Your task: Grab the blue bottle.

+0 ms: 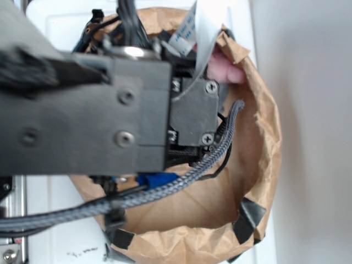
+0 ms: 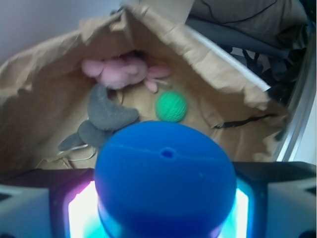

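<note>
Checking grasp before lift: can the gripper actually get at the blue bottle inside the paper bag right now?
Probably yes. In the wrist view the blue bottle sits right between the gripper's pads, nothing in between. The plush toys and green ball lie farther back in the paper bag.

- Dark grey metal arm body [image 1: 82, 121] with flat plates and round-headed screws [image 1: 125, 138].
- Braided grey cable sleeve [image 1: 181, 179] alongside thin black wires.
- White flat ribbon cable [image 1: 192, 33].
- Pale grey gripper fingers [image 2: 22, 210], black-edged, lit cyan-white inside.
</note>
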`<state>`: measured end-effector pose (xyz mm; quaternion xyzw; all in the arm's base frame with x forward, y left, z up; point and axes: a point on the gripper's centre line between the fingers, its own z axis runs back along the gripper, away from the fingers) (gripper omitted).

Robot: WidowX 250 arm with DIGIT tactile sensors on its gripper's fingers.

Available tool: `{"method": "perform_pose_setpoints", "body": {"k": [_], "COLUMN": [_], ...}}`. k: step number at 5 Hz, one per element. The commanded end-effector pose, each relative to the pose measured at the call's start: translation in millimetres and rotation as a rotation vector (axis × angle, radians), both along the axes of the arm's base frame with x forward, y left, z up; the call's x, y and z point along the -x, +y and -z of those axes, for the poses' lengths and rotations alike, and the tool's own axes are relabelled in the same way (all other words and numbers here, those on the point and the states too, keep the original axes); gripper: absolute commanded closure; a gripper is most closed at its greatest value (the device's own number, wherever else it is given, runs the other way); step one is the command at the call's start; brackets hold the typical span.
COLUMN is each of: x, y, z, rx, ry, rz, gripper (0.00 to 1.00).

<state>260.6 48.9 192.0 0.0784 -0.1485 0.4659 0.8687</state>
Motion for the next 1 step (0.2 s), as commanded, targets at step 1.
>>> {"method": "perform_pose_setpoints", "body": {"k": [1], "x": [13.4], "y": [15.2], "z": [-20.0], "rx": [-0.036], "ry": [-0.086], "rz": [0.005], "gripper": [1.0]}}
